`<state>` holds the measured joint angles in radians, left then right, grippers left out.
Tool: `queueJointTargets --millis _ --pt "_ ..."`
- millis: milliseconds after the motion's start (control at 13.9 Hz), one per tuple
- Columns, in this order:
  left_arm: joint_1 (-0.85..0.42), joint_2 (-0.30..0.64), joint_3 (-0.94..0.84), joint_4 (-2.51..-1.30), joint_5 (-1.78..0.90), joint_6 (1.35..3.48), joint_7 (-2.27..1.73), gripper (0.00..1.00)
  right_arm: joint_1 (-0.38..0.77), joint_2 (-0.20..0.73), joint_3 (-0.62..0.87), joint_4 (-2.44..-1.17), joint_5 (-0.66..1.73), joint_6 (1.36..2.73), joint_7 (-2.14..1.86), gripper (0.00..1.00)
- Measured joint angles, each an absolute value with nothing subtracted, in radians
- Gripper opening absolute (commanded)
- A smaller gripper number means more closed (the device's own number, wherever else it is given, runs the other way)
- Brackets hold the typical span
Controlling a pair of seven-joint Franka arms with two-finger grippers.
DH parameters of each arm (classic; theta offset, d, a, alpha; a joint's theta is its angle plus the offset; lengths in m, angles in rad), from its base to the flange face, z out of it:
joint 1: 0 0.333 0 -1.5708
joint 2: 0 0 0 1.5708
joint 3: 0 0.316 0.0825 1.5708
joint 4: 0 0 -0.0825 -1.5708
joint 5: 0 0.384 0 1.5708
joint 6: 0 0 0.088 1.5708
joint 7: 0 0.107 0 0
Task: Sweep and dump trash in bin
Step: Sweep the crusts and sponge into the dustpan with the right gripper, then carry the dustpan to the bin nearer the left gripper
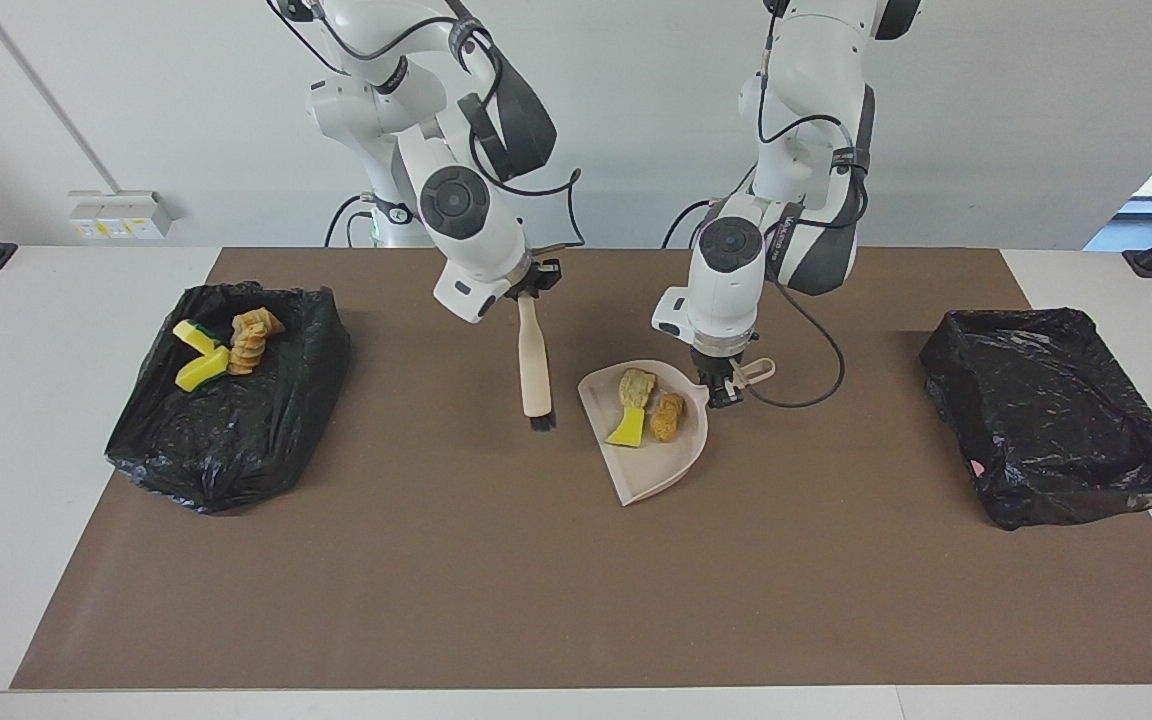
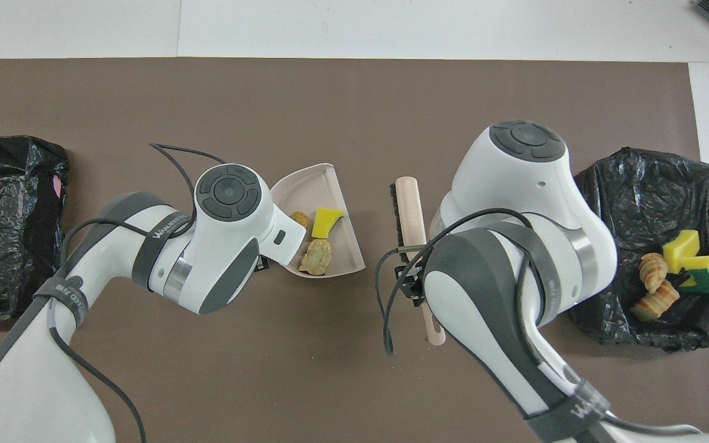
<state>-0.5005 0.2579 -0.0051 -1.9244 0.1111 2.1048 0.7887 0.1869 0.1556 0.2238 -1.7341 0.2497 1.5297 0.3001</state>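
Beige plastic makes up the dustpan at the table's middle. The left gripper point(image 1: 724, 388) is clamped on the handle of the dustpan point(image 1: 671, 470), which lies flat on the brown mat point(image 1: 556, 600) with three pieces of trash point(image 1: 644, 405) in it: a yellow wedge, a yellow-green bit and a brown lump. The right gripper point(image 1: 534, 283) is closed on the thin handle of the brush point(image 1: 535, 370) and holds it hanging over the mat beside the dustpan (bristles at the low end, not touching the pan). Four more scraps point(image 1: 226, 345) lie in the black-lined bin point(image 1: 266, 430) toward the right arm's end. Another black-lined bin point(image 1: 1056, 420) sits toward the left arm's end.
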Motion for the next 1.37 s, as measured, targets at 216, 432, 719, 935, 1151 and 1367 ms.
queueJointTargets --millis 216,432,719,935,1151,1367 --pt "-0.462 0.247 -0.003 -1.917 0.111 2.106 0.858 0.00 0.154 0.088 0.223 -1.736 0.205 1.448 0.312 0.00" --pt "-0.399 0.211 -0.001 -1.905 0.111 2.102 0.945 0.00 0.147 0.028 0.223 -1.782 0.198 1.401 0.357 0.00" --pt "-0.265 0.111 0.003 -1.902 0.111 2.039 1.116 0.00 0.183 -0.131 0.233 -2.065 0.216 1.524 0.412 0.00" --pt "-0.122 0.060 0.008 -1.903 0.112 2.019 1.258 0.00 0.301 -0.207 0.242 -2.206 0.281 1.611 0.555 0.00" --pt "0.050 0.029 0.012 -1.902 0.103 2.003 1.372 0.00 0.410 -0.209 0.246 -2.248 0.316 1.743 0.591 0.00" --pt "0.224 0.022 0.015 -1.883 0.037 1.993 1.546 0.00 0.478 -0.158 0.247 -2.272 0.321 1.890 0.615 0.00"
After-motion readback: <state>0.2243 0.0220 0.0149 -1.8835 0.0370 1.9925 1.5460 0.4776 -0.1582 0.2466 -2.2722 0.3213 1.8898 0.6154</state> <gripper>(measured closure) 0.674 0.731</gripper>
